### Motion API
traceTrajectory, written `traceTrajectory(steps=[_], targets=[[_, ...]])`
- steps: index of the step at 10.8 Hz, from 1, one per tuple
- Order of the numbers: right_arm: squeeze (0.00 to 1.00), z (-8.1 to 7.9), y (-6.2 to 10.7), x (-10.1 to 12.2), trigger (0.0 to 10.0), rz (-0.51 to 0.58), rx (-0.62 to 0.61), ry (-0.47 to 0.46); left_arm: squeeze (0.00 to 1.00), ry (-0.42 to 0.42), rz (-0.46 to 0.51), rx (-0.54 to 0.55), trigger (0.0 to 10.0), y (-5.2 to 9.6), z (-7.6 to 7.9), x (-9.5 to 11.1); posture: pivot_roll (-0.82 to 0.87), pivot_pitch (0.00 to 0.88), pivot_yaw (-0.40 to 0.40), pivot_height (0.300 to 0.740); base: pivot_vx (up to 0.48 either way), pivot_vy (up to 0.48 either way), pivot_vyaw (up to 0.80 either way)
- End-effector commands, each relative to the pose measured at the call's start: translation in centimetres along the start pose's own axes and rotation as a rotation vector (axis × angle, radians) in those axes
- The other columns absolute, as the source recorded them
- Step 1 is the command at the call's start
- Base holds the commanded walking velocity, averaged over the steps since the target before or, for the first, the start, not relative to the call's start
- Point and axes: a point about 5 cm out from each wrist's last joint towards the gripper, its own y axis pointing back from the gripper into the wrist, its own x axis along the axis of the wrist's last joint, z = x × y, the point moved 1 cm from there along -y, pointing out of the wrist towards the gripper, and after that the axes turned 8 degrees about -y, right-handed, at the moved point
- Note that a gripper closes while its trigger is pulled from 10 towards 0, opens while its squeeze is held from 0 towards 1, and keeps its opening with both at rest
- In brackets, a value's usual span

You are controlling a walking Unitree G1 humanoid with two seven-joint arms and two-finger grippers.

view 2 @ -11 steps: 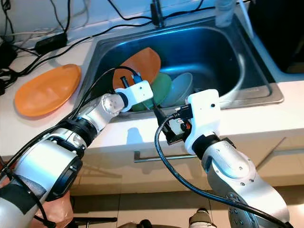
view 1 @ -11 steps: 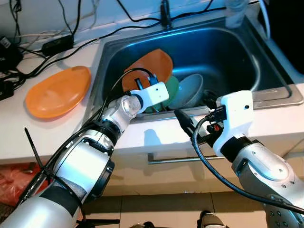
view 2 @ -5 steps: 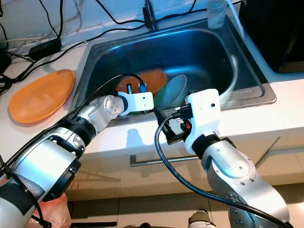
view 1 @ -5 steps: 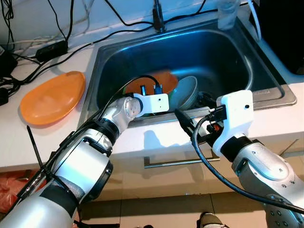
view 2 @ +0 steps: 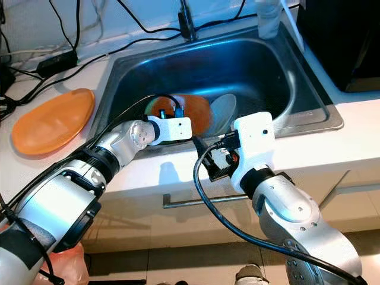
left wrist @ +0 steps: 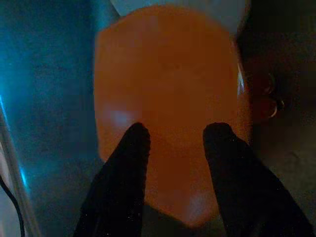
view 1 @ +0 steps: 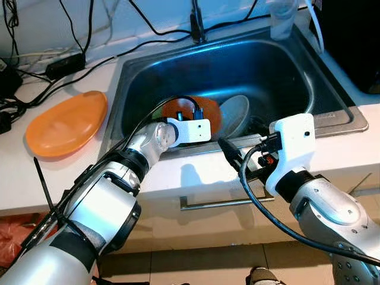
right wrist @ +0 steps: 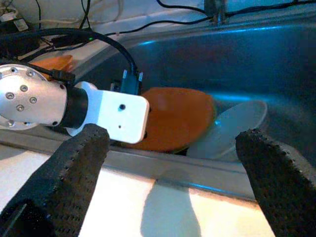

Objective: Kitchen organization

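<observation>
An orange plate [view 1: 202,114] lies tilted in the steel sink [view 1: 267,65], with a pale grey plate [view 1: 236,114] leaning beside it. My left gripper [left wrist: 177,131] reaches down into the sink from the near rim. It is open, both black fingers [left wrist: 129,168] spread just over the orange plate's face. A second orange plate [view 1: 65,122] rests on the white counter to the left of the sink. My right gripper [right wrist: 173,136] is open and hovers over the counter's front edge, just short of the sink, with nothing between its fingers.
Black cables and a power adapter [view 1: 65,59] lie on the counter at the back left. The tap base [view 1: 196,27] and a clear bottle [view 1: 282,13] stand behind the sink. A drawer handle [view 1: 219,203] runs below the counter edge. A dark appliance [view 1: 356,35] stands at the right.
The orange plate in the sink has gone from leaning upright to lying lower, now covering the green plate. My left gripper went down with it. The right arm stayed put.
</observation>
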Motion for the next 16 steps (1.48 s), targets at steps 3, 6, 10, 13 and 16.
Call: traceTrajectory(steps=[3,6,10,13,16], targets=[[0.0,-0.2,-0.8,0.0,10.0,-0.007,0.037,0.007,1.0,0.081,-0.026,-0.059,10.0,-0.2,2.6,-1.3,-0.27,0.125,0.222,0.74,0.0,0.0,0.0],[0.0,0.0,-2.0,0.4,10.0,0.012,0.066,0.021,1.0,0.212,0.032,-0.007,10.0,0.3,1.0,-1.5,-0.22,0.079,0.206,0.74,0.0,0.0,0.0],[0.0,-0.2,-4.1,1.0,10.0,0.051,0.128,0.027,1.0,0.477,0.145,0.155,10.0,2.3,-2.4,-3.8,-0.1,0.024,0.174,0.74,0.0,0.0,0.0],[0.0,-0.3,-5.2,1.0,10.0,0.066,0.168,0.03,1.0,0.538,0.087,0.338,10.0,3.8,-3.5,-6.7,-0.06,0.009,0.15,0.74,0.0,0.0,0.0],[0.0,-0.4,-5.6,0.9,10.0,0.071,0.186,0.036,1.0,0.708,-0.053,0.64,10.0,6.3,-5.5,-10.5,-0.05,0.005,0.135,0.74,0.0,0.0,0.0]])
